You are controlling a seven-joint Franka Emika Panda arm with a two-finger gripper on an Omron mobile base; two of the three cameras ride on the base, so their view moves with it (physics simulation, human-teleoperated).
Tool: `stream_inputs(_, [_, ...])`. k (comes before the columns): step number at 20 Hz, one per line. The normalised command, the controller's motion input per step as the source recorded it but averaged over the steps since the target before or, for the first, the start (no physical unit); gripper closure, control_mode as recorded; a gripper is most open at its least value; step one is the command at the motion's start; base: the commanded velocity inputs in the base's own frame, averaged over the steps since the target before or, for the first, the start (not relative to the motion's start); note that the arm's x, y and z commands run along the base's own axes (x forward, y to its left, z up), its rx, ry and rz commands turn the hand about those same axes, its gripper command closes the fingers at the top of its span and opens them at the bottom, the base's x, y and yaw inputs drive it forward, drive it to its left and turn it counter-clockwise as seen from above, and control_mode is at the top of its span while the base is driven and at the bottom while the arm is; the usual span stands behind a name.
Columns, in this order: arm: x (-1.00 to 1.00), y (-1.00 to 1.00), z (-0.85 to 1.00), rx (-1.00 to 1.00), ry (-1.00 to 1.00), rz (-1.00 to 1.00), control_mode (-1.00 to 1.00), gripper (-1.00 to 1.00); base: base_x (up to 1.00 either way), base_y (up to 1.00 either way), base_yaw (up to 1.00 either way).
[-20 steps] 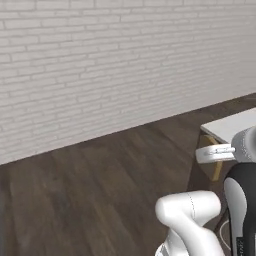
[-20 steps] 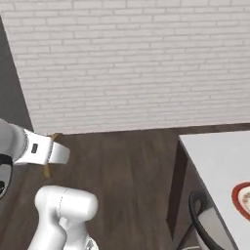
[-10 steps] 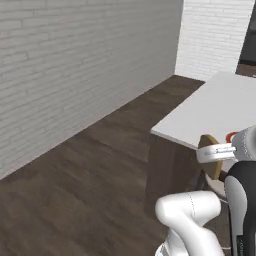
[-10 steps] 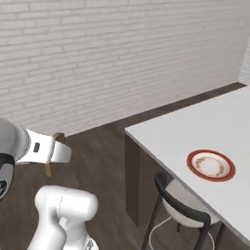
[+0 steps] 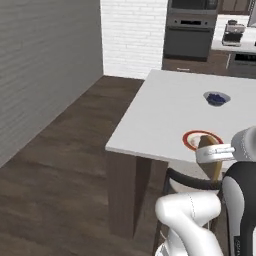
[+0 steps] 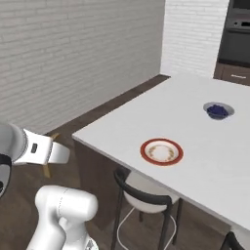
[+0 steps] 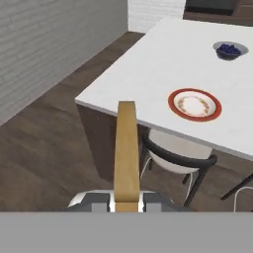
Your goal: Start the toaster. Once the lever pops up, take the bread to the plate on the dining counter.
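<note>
The claw [image 7: 126,205] is closed part way and holds the bread [image 7: 126,148]. The slice stands on its thin edge, and it sticks straight out in front of the claw. It hangs over the dark wood floor [image 7: 44,143], just short of the corner of the big white desk [image 7: 148,69]. A chair [image 7: 173,153] with a black back is tucked under the desk edge, ahead of the claw and a bit right. Past the bread and to the right, the plate [image 7: 194,105] with the red rim sits on the desk. Farther off sits a small light grey bowl [image 7: 230,50], with something dark blue in it.
</note>
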Motion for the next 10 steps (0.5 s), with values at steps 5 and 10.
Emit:
stream_inputs(5, [0.0, 0.0, 0.0, 0.0, 0.0, 0.0, 1.0, 1.0, 0.52, 0.0, -0.53])
stream_inputs(10, [0.0, 0.0, 0.0, 0.0, 0.0, 0.0, 1.0, 1.0, 0.06, 0.0, -0.48])
